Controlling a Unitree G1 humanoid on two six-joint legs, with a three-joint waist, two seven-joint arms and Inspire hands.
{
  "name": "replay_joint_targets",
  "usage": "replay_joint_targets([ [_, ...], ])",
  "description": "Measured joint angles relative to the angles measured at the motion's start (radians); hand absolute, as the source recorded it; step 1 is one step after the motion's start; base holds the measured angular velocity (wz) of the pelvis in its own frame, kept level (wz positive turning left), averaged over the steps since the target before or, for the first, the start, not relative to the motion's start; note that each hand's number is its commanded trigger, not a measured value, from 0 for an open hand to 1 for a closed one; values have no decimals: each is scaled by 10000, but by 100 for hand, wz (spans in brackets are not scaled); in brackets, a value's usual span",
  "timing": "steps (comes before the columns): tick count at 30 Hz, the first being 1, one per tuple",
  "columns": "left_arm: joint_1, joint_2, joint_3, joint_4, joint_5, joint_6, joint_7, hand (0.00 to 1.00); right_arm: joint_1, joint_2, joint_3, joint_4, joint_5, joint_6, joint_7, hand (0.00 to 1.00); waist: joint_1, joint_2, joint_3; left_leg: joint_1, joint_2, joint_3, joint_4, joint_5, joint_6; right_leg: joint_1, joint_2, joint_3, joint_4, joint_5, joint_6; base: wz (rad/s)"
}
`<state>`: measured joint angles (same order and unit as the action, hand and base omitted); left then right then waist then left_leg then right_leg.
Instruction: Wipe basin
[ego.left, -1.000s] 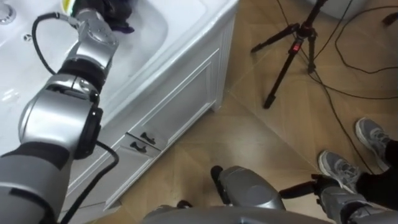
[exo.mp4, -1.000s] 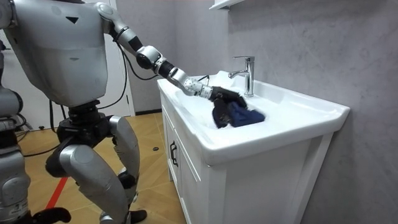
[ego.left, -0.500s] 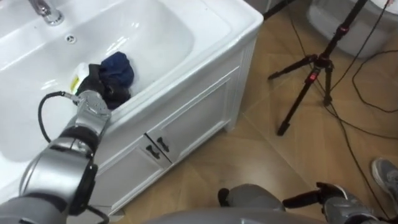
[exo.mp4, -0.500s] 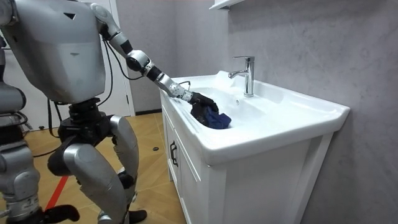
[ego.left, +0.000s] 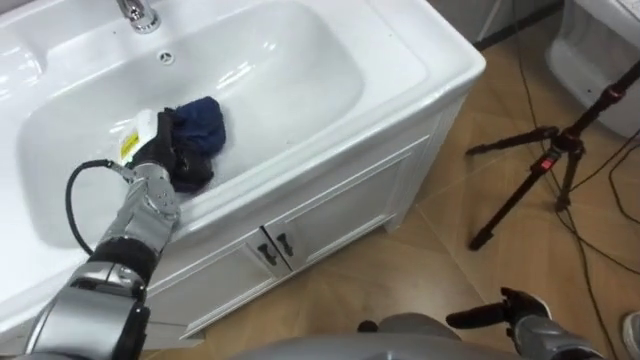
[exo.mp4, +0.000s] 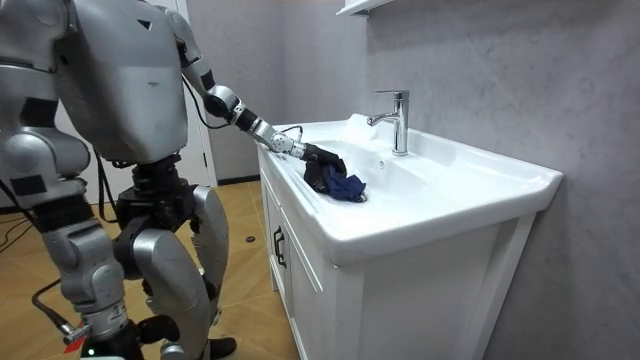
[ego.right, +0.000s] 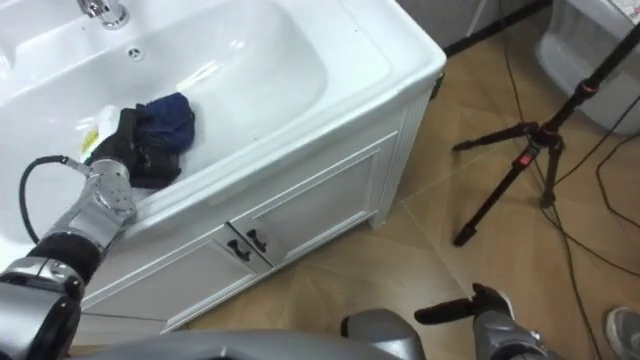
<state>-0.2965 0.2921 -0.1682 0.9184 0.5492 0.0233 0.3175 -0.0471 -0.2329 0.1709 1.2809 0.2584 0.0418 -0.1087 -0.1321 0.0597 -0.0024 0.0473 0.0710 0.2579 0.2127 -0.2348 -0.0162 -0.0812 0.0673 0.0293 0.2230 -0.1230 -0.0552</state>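
A white basin (ego.left: 290, 70) is set in a white vanity, with its tap (ego.left: 135, 12) at the far rim. A crumpled dark blue cloth (ego.left: 202, 120) lies on the basin's near slope, close to the front rim. My left hand (ego.left: 172, 162) reaches in from the lower left, and its dark fingers are curled on the near end of the cloth. In the room view I stand beside the vanity with the left hand (exo.mp4: 318, 158) stretched over the rim and the cloth (exo.mp4: 346, 187) under it. My right hand (ego.left: 512, 308) hangs low over the floor at the lower right.
The vanity's cabinet doors (ego.left: 330, 215) with dark handles (ego.left: 275, 247) are below the front rim. A black tripod (ego.left: 545, 165) and cables stand on the wooden floor to the right. A small hole (ego.left: 166, 58) sits in the basin wall below the tap.
My left hand has dragged the cloth from right of the tap leftward and toward the basin's front rim. The eye views have shifted, and more of the basin shows now.
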Motion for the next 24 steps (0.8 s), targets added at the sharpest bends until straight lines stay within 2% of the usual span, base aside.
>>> replay_joint_targets([
  [2, 222, 34, 0, -370, 484, -8, 0, 100, 66, -5, -91, -8, 10, -11, 1, 0, 11, 39, 22, 18, 1, -58, -87, 1, -2, 67, -3, -79, -46, 0, 1, 15],
  [3, 434, 145, -2, -672, 931, -15, -11, 100, 98, -11, -212, -21, -1, -14, 2, 0, 23, 79, 39, 18, 0, -124, -90, 1, -2, 91, -5, -88, -74, -2, 2, 6],
  [6, 948, 598, -2, -1427, 1786, 48, -101, 100, 164, -65, -565, -135, -403, -124, 4, 0, 11, 227, 102, 0, 9, -137, -121, 2, -4, 117, 7, -100, -190, 0, -1, 0],
  [7, 1063, 700, -2, -1631, 2003, 81, -145, 100, 200, -77, -623, -152, -463, -171, 5, 0, 24, 248, 100, -4, 10, -137, -136, 4, -7, 110, 12, -99, -202, 0, -2, 3],
  [9, 1522, 1172, 0, -2357, 2896, 181, -177, 100, 384, -107, -855, -306, -712, -211, 10, 0, 59, 315, 90, 16, 18, -222, -174, 14, -24, 165, 30, -133, -241, -17, -27, 5],
  [13, 1857, 1603, 1, -3020, 3183, 289, -170, 100, 562, -349, -1030, -451, -742, -282, 46, 0, 114, 494, 105, 120, 7, -414, -227, 14, -24, 404, 7, -324, -448, -16, -30, 13],
  [16, 1986, 1776, 143, -3470, 3549, 325, -171, 100, 703, -492, -1330, -547, -1004, -305, 140, 0, 337, 557, 104, 209, 12, -432, -254, 14, -24, 528, 7, -365, -559, -14, -33, 2],
  [18, 2408, 2072, 323, -4158, 3973, 360, -171, 100, 930, -542, -1562, -875, -1119, -310, 193, 0, 494, 589, 101, 293, 17, -442, -265, 14, -25, 627, -48, -398, -611, -21, -43, 4],
  [22, 2587, 2122, 488, -4584, 4467, 603, -177, 100, 1185, -627, -1564, -1121, -1159, -268, 353, 0, 560, 627, 72, 335, 8, -479, -268, 17, -29, 726, -98, -609, -720, -24, -41, 15],
  [24, 2767, 2286, 493, -4589, 4507, 637, -190, 100, 1250, -648, -1564, -1245, -1478, -274, 394, 0, 578, 645, 49, 363, 5, -483, -269, 17, -30, 785, -104, -624, -717, -24, -41, 0],
])
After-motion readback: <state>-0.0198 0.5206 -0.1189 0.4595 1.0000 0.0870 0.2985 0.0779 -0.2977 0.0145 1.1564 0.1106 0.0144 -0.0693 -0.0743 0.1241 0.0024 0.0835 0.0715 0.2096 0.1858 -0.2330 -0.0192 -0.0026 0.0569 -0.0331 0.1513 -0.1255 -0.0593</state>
